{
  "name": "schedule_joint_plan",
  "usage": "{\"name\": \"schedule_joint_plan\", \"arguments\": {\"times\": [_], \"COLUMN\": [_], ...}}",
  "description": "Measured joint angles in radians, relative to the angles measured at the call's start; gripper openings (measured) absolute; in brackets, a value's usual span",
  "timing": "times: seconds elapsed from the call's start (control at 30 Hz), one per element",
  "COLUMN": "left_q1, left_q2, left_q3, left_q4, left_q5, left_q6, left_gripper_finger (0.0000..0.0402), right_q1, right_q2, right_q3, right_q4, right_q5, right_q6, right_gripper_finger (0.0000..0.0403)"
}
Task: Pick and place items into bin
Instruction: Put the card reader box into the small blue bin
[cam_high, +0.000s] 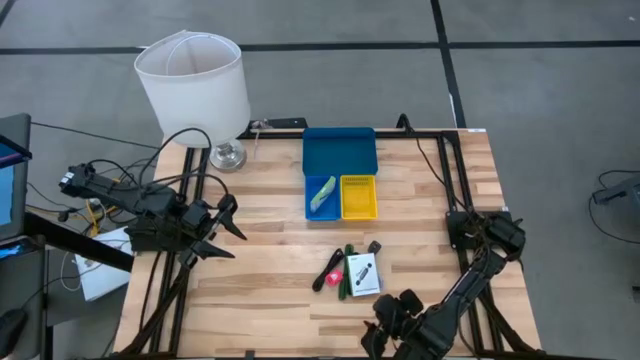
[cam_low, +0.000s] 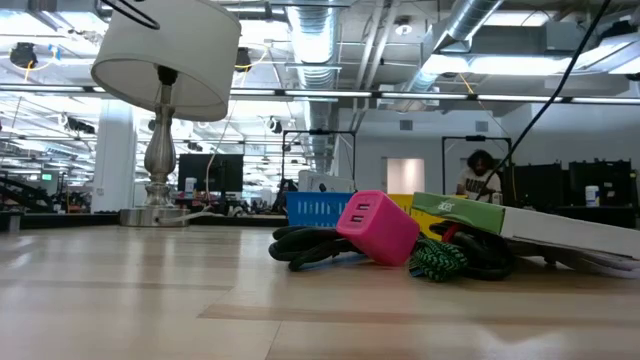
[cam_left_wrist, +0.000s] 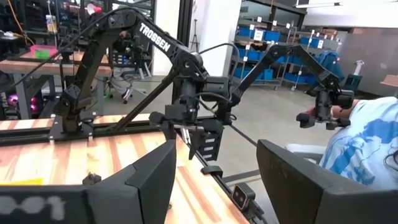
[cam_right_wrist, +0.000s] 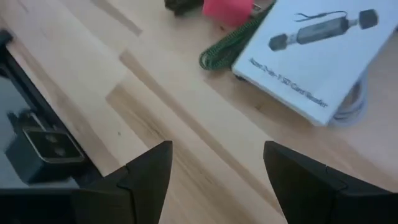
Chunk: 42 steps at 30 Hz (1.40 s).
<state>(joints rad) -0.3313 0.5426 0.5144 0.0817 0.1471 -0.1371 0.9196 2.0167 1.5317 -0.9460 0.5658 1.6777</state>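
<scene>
Lying in the small blue tray (cam_high: 321, 197) of the bin (cam_high: 340, 150), a pale green strip (cam_high: 323, 191); nearer the table's front edge from the bin, white card (cam_high: 364, 274), pink-red piece (cam_high: 333, 275), dark cords (cam_high: 345, 268) in a loose cluster. Hovering just front of that cluster, right gripper (cam_high: 392, 318), fingers part open, empty. Waiting well left of the bin, left gripper (cam_high: 225, 226), also part open, nothing held.

Bin of 3 joined trays at upper center: wide blue tray (cam_high: 340, 148), small blue tray (cam_high: 309, 205) holding a tilted pale green strip (cam_high: 323, 192), yellow tray (cam_high: 358, 196). Lower center: white printed card (cam_high: 364, 273), pink-red block (cam_high: 333, 275), green braided cord (cam_high: 346, 268), black cable (cam_high: 326, 271) clustered together.
</scene>
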Motion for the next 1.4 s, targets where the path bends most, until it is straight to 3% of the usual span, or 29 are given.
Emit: {"name": "schedule_joint_plan", "arguments": {"times": [0.1,0.27,0.37,0.7,1.03,1.27,1.4], "left_q1": [0.0,0.0,0.0,0.0,0.0,0.0,0.005], "left_q2": [0.0,0.0,0.0,0.0,0.0,-0.005,-0.063], "left_q3": [0.0,0.0,0.0,0.0,0.0,0.0,0.006], "left_q4": [-0.005,-0.004,0.001,0.0,0.0,-0.003,-0.011], "left_q5": [0.0,0.0,0.0,-0.001,-0.023,-0.163,-0.362], "left_q6": [0.0,0.0,0.0,0.01,0.048,0.137,0.04], "left_gripper_finger": [0.0212,0.0212,0.0212,0.0212,0.0212,0.0212,0.0212], "right_q1": [0.019,0.074,0.095,0.106,0.121,0.121,0.119], "right_q2": [0.001,0.001,0.001,0.001,0.001,0.001,0.001], "right_q3": [-0.021,-0.021,-0.021,-0.022,-0.152,-0.177,-0.177], "right_q4": [0.028,0.034,0.003,-0.361,-0.369,-0.299,-0.283], "right_q5": [0.087,0.427,0.513,0.375,0.249,0.243,0.244], "right_q6": [-0.11,-0.256,-0.33,-0.318,-0.29,-0.297,-0.283], "right_gripper_finger": [0.0249,0.0249,0.0249,0.0249,0.0249,0.0249,0.0249]}}
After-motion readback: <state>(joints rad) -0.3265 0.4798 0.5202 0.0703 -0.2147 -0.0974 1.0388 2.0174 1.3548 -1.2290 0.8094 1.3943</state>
